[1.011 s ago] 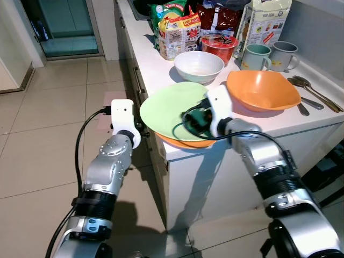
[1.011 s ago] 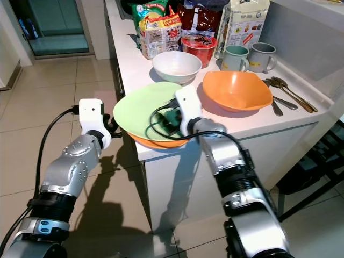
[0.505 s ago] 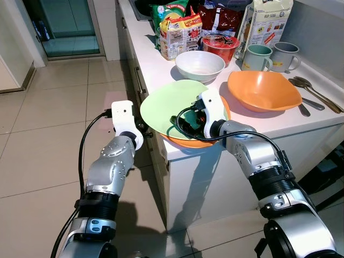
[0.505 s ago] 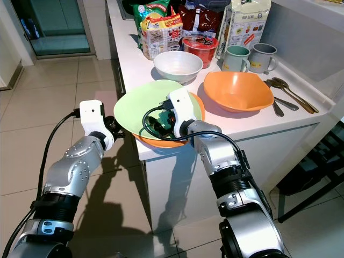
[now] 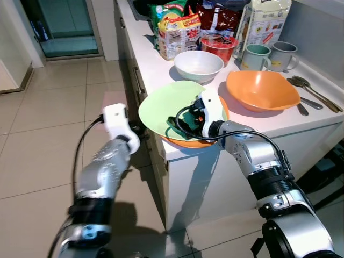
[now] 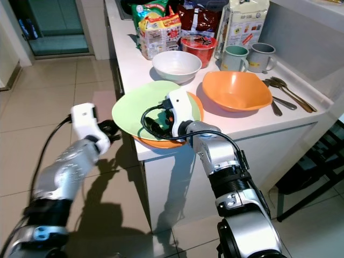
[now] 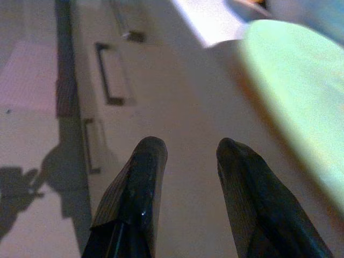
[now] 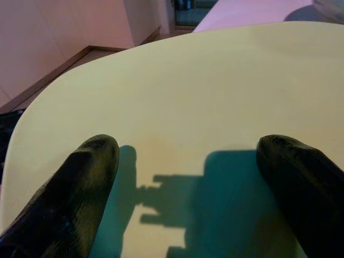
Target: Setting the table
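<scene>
Your pale green plate [image 5: 166,110] is sitting on an orange bowl [image 5: 193,143] at the desk [image 5: 269,121] edge; the right gripper [image 8: 188,177] is hovering spread wide over it, the left gripper [image 7: 185,188] parted beside it.

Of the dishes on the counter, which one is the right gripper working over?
The pale green plate at the counter's edge, stacked on an orange dish; the right gripper hovers open above it. The white bowl and orange bowl sit apart.

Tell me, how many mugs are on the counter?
2. One green mug stands behind the orange bowl, and a grey mug stands right beside it, nearer the wall. More could be hidden behind the food packets.
</scene>
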`<state>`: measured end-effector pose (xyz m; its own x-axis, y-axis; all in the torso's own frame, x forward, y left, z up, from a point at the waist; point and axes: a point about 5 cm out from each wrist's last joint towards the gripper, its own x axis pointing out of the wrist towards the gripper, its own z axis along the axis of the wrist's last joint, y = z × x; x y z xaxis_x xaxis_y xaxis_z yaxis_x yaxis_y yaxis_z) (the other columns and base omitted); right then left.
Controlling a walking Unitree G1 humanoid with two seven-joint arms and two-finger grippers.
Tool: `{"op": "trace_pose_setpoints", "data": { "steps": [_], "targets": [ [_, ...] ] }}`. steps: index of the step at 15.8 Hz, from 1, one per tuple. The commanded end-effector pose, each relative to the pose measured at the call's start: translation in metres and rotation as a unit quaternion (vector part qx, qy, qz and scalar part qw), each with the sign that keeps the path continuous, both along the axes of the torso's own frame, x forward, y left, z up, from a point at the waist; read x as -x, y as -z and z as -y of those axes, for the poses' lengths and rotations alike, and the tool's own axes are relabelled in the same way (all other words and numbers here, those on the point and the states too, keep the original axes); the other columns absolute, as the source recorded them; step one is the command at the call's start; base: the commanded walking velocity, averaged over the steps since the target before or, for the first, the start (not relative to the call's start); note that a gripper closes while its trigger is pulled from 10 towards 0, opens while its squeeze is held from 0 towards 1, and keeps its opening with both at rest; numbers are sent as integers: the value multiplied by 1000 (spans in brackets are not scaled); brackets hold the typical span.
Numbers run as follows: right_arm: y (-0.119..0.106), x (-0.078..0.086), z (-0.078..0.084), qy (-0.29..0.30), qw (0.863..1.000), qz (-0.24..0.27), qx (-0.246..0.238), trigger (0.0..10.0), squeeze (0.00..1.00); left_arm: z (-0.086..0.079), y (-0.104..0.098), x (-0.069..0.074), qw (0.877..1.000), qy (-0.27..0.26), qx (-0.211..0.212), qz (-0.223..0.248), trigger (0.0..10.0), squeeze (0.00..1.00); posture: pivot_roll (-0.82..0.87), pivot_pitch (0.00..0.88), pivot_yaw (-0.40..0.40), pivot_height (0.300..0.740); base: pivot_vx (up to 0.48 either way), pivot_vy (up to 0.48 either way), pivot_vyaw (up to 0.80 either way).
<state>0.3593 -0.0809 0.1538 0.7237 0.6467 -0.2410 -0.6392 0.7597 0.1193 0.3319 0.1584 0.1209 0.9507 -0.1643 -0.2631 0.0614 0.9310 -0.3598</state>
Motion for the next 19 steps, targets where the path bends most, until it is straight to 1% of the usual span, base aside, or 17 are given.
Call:
{"op": "trace_pose_setpoints", "data": {
  "steps": [1, 4, 6, 8, 9, 10, 11, 12, 13, 14, 15, 16, 17, 18, 19],
  "targets": [
    [2, -2, 8, 16, 1000, -11, 2, 10000, 0, -7, 1, 3, 1000, -1, 16, -5, 10000, 0, 23, 0, -12, 740, 0, 0, 0],
    [-4, -5, 13, 27, 1000, -5, -6, 10000, 0, -13, -7, 5, 998, 6, 60, 9, 10000, 0, 22, 0, -12, 740, 0, 0, 0],
    [-6, -6, 15, 30, 1000, -3, -9, 10000, 0, -16, -10, 6, 998, 12, 64, 14, 10000, 0, 22, 0, -11, 740, 0, 0, 0],
    [-7, -7, 16, 32, 999, -1, -10, 10000, 0, -29, -10, 9, 997, -2, 75, 15, 10000, 0, 22, 0, -10, 740, 0, 0, 0],
    [-7, -7, 16, 32, 999, -1, -10, 10000, 0, -31, -10, 9, 997, -6, 78, 14, 10000, 0, 22, 0, -10, 740, 0, 0, 0],
    [-6, -6, 14, 29, 1000, -3, -12, 10000, 0, -44, -10, 12, 994, -21, 107, 12, 10000, 0, 23, 0, -10, 740, 0, 0, 0],
    [-6, -5, 13, 28, 1000, -3, -13, 10000, 0, -48, -11, 13, 993, -24, 117, 11, 10000, 0, 24, 0, -10, 740, 0, 0, 0],
    [-5, -5, 12, 24, 1000, -4, -14, 10000, 0, -55, -13, 16, 990, -17, 141, 9, 10000, 0, 25, 0, -10, 740, 0, 0, 0],
    [-5, -5, 11, 23, 1000, -4, -15, 10000, 0, -55, -13, 18, 989, -7, 146, 4, 10000, 0, 26, 0, -11, 740, 0, 0, 0],
    [-6, -5, 9, 19, 1000, -4, -15, 10000, 0, -51, -13, 22, 988, 27, 152, -6, 10000, 0, 28, 0, -12, 740, 0, 0, 0],
    [-6, -4, 8, 17, 1000, -3, -16, 10000, 0, -47, -15, 23, 986, 37, 160, -7, 10000, 247, 28, 0, -12, 740, 0, 0, 0],
    [-6, -4, 8, 16, 1000, -3, -16, 10000, 0, -46, -15, 23, 986, 38, 163, -7, 10000, 247, 27, 0, -13, 740, 0, 0, 0],
    [-7, -4, 7, 15, 1000, -3, -17, 10000, 0, -42, -16, 23, 983, 44, 176, -8, 10000, 1000, 27, 0, -14, 740, 0, 0, 0],
    [-7, -3, 6, 8, 1000, -3, -17, 10000, 0, -31, -17, 23, 981, 64, 180, -15, 10000, 1000, 26, 0, -16, 740, 0, 0, 0],
    [-8, -3, 4, 4, 1000, -3, -18, 10000, 0, -26, -18, 22, 981, 73, 180, -17, 10000, 486, 25, 0, -15, 740, 0, 0, 0]
  ]
}}
